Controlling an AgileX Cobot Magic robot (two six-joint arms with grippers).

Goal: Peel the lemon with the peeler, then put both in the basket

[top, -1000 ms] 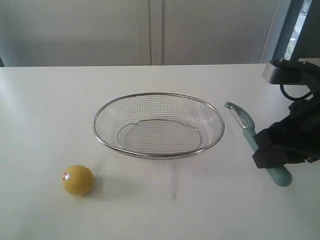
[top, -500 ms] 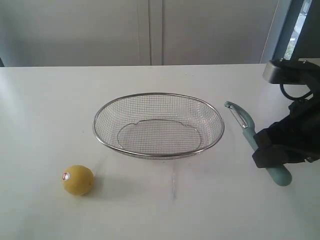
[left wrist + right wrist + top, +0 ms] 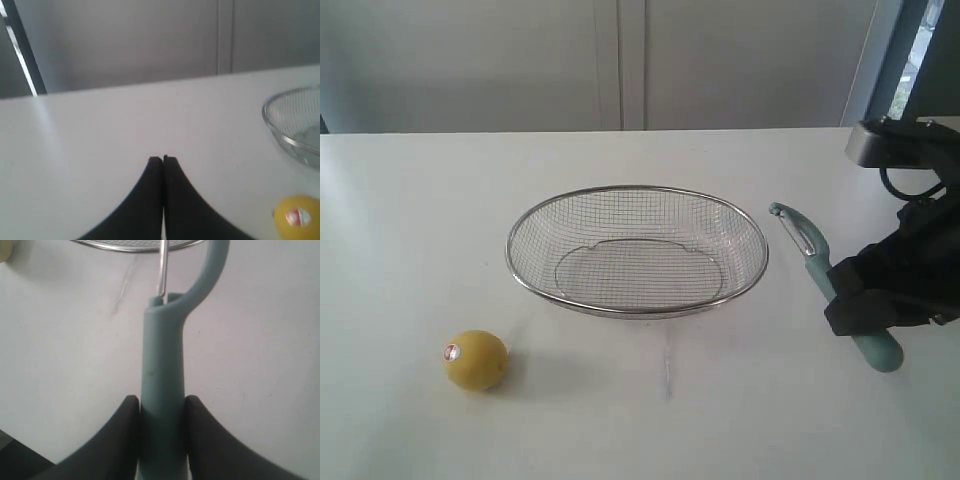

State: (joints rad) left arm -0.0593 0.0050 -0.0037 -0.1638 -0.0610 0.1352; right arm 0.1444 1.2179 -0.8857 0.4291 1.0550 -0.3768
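Observation:
The lemon (image 3: 475,360) rests on the white table at the front left, its sticker facing up-left; it also shows in the left wrist view (image 3: 297,217). The wire basket (image 3: 520,285) stands in the middle of the table, with nothing in it. To its right the peeler is held up in the air (image 3: 809,250), blade head pointing away toward the back. My right gripper (image 3: 865,300) is shut on the pale blue-grey handle (image 3: 162,355), one finger on each side (image 3: 161,399). My left gripper (image 3: 163,158) is shut with nothing in it, and it is out of the exterior view.
A table edge and a grey panelled wall (image 3: 620,60) run along the back. The basket rim (image 3: 272,127) shows in the left wrist view, beyond the lemon. The right arm's black body (image 3: 910,260) fills the right edge of the exterior view.

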